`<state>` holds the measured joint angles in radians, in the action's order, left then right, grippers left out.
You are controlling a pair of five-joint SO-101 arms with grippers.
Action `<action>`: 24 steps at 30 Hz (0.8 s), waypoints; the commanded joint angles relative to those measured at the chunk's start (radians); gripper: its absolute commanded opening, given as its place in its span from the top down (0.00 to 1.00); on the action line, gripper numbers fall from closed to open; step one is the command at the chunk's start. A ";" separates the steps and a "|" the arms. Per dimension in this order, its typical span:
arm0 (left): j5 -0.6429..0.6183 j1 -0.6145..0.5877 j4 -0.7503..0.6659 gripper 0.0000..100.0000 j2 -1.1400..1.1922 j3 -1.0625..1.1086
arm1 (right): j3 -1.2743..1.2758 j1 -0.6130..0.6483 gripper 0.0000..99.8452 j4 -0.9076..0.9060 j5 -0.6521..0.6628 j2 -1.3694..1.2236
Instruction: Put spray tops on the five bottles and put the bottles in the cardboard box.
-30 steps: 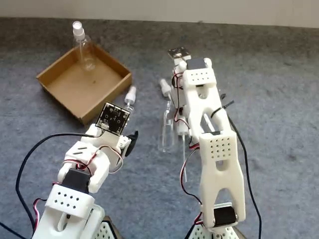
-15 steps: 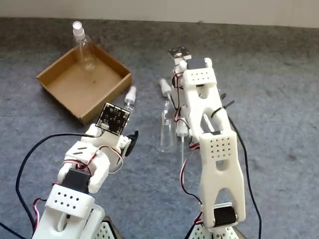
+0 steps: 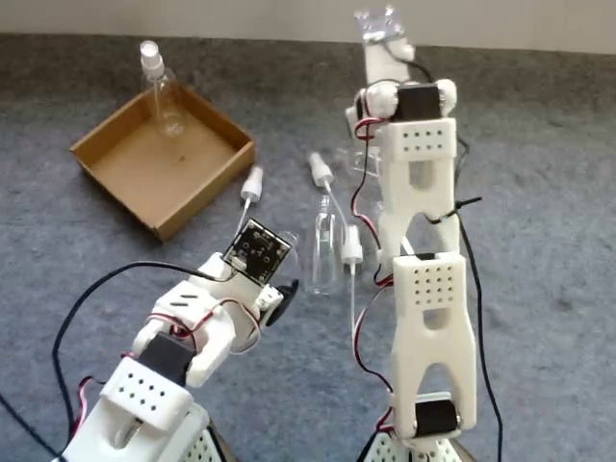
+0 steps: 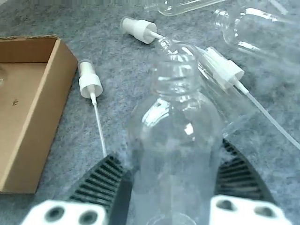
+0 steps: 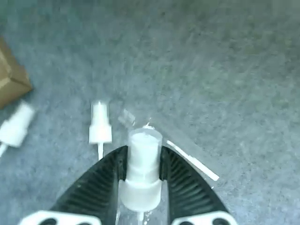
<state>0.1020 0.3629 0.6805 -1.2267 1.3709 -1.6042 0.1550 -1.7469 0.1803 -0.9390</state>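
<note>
Grey carpeted table [image 3: 539, 144]. Near its middle, the left gripper [image 4: 171, 159] was clamped on an uncapped clear bottle [image 4: 176, 117]. Toward the far edge, the right gripper [image 5: 143, 153] pinched a spray top [image 5: 141, 185]. 1 capped bottle [image 3: 164, 96] sat in the far corner of the cardboard box [image 3: 207, 207], far left.

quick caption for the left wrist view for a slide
Left gripper holds an uncapped clear bottle; loose spray tops lie on the grey carpet ahead, cardboard box beside them.

Capped bottle [image 3: 162, 96] upright in cardboard box [image 3: 207, 193]; three loose spray tops [image 3: 252, 183], uncapped bottle [image 3: 325, 252] lying on carpet [image 3: 539, 192].
</note>
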 commanded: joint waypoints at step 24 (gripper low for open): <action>-0.005 0.150 -0.253 0.85 -0.019 0.104 | 0.495 -0.058 1.00 -0.022 -0.068 1.064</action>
<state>0.1020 0.4933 0.4780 -1.2267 1.4830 -1.1577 0.1028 -1.7484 0.1204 -0.0537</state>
